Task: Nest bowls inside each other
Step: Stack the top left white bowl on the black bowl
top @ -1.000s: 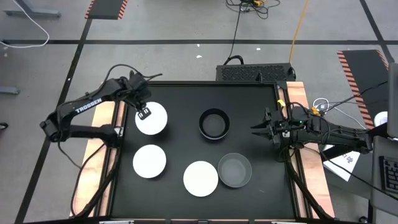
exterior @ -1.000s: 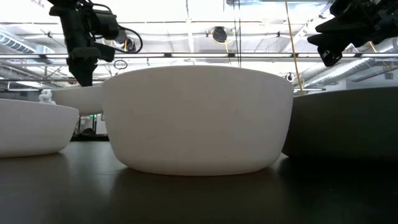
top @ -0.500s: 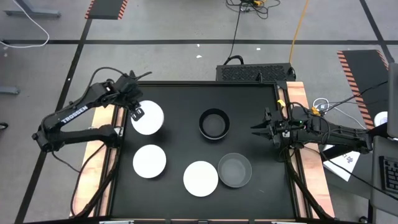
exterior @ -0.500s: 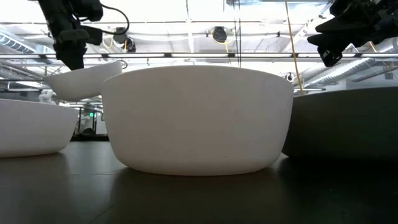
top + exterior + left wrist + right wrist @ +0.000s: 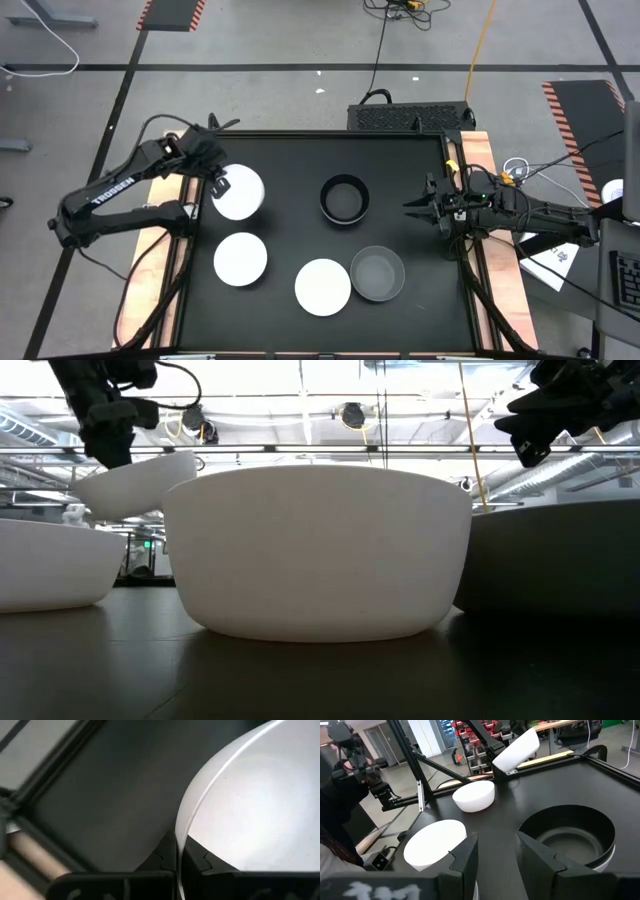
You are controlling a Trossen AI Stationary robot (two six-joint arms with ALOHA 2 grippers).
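A white bowl (image 5: 240, 192) is held tilted above the desk's (image 5: 300, 160) far left corner, its rim clamped by the left tool (image 5: 220, 181), and must next be carried over another bowl (image 5: 240, 258) and lowered in, while the right tool (image 5: 415, 206) waits apart.

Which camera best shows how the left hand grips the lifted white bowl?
The left wrist view: both fingers pinch the white bowl by its rim. The high view shows only where the left hand is; the low and right wrist views show the bowl raised and tilted.
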